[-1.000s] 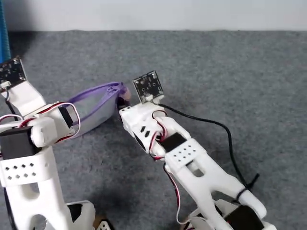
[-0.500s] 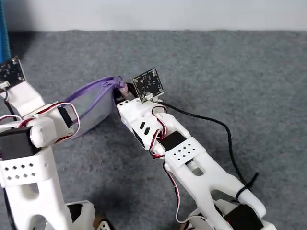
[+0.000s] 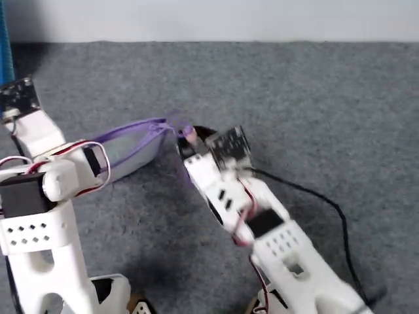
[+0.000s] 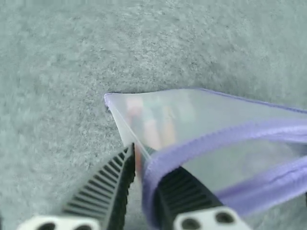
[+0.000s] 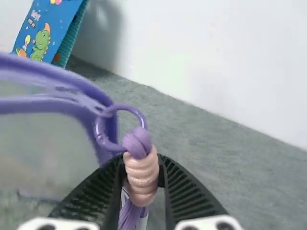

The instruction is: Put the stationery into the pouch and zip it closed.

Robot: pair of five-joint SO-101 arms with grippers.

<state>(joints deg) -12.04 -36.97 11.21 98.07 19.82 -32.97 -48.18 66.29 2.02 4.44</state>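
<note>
Left gripper [image 4: 140,160] jaws clamped on pouch [image 4: 201,120] purple rim, right gripper [image 5: 139,162] jaws pinched on pink zipper pull [image 5: 140,175], one pouch, stationery inside too blurred to count.

— What carries it all?
— A surface [image 3: 294,85] covered in grey, felt-like carpet. It runs back to a white wall [image 3: 216,19].
— And what is above it?
— A black cable [image 3: 346,239] hangs from the right arm in the near right part. Left of centre is a clear pouch [image 3: 127,152] with purple trim. I cannot tell how much of its lower edge, if any, rests on the carpet.
— Anything at the edges?
— A blue panel [image 5: 42,33] printed with cartoon dinosaurs stands at the far left, against the wall. A white arm base [image 3: 108,288] sits at the near left.
</note>
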